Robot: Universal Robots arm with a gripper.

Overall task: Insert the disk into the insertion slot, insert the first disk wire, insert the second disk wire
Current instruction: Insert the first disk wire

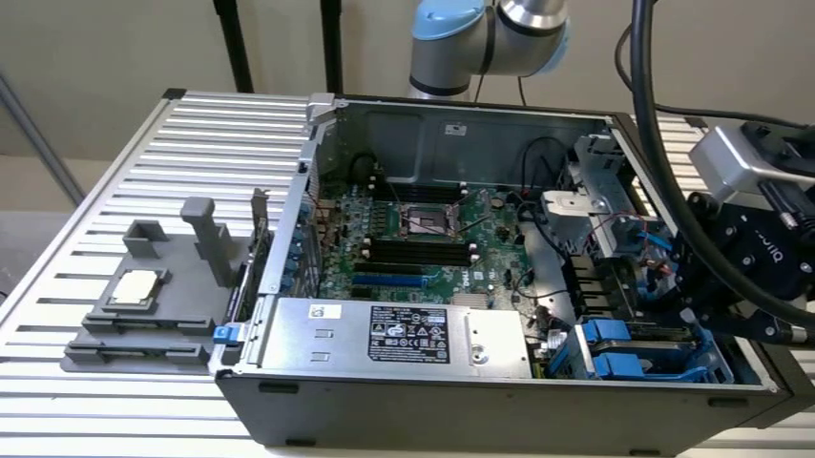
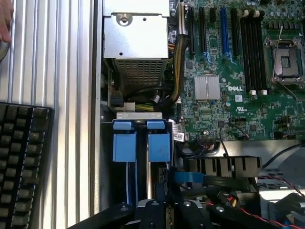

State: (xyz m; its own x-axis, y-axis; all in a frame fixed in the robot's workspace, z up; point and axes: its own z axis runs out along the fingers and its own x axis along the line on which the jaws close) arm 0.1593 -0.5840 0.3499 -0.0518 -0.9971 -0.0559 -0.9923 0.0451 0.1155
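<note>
Within the drive bay at a corner of the open computer case (image 1: 510, 396), the disk (image 2: 158, 143) sits in its blue carrier beside a second blue carrier (image 2: 125, 143). Just off the disk's near end, the gripper (image 2: 161, 202) hangs with fingers pressed together. The power supply (image 2: 136, 28) lies beyond the bay.

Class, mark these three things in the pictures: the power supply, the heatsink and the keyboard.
power supply (image 1: 410, 336), exterior view, on its black label.
heatsink (image 2: 207, 87), wrist view, middle of its silver fins.
keyboard (image 2: 21, 162), wrist view, on its black keys.
</note>
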